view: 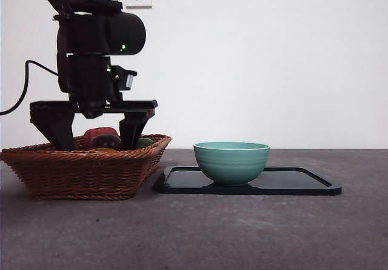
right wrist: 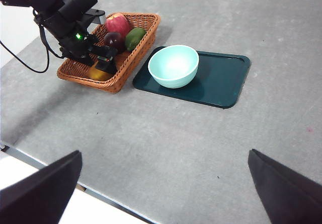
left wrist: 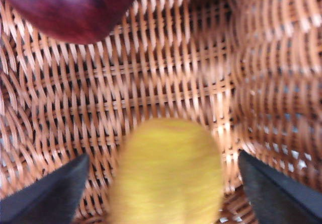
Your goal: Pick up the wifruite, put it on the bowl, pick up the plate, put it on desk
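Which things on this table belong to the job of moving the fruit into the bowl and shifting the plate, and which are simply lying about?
Part of the job:
wifruite, between the open left gripper jaws
bowl
dark tray under the bowl
desk
wicker basket

Lying about:
red apple
green fruit
dark purple fruit

Left gripper (view: 97, 138) hangs low at nine o'clock, jaws spread wide and pointing straight down; right gripper (right wrist: 166, 183) waits high, jaws apart
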Robot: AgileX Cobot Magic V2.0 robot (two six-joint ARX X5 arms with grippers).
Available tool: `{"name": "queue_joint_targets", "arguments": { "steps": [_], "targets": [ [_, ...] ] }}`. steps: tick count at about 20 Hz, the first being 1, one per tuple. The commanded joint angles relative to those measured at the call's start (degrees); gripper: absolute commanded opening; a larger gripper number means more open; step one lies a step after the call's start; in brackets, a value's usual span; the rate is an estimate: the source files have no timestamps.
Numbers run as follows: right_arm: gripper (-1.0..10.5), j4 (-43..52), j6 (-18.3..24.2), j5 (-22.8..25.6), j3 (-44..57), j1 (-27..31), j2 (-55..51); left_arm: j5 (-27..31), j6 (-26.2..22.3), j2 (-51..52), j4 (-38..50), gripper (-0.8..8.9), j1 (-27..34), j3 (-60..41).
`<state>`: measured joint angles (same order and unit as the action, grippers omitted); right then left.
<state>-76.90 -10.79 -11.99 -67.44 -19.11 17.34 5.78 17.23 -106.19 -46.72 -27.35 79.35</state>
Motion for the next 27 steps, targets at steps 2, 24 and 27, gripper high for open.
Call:
{"name": "queue_joint_targets", "arguments": {
  "steps": [2,24,27],
  "targets": [
    [5.6,-4.28,-0.55,-0.02,-0.61,-0.26,0.11,-0.09,-1.4,6.36,-0.09,4.96,-0.24,0.72],
    [5.6,-4.28,-0.37,0.09,-0.61,-0.26,0.11,-27.47,-18.1,62.16,-25.97,5.01,-5.62,0.7],
    [5.6,-4.28,-0.68,0.02,-0.61,-0.26,0.11,-31.61,-18.01,66.84,-26.56,5.01,-5.73,0.7]
  ]
}}
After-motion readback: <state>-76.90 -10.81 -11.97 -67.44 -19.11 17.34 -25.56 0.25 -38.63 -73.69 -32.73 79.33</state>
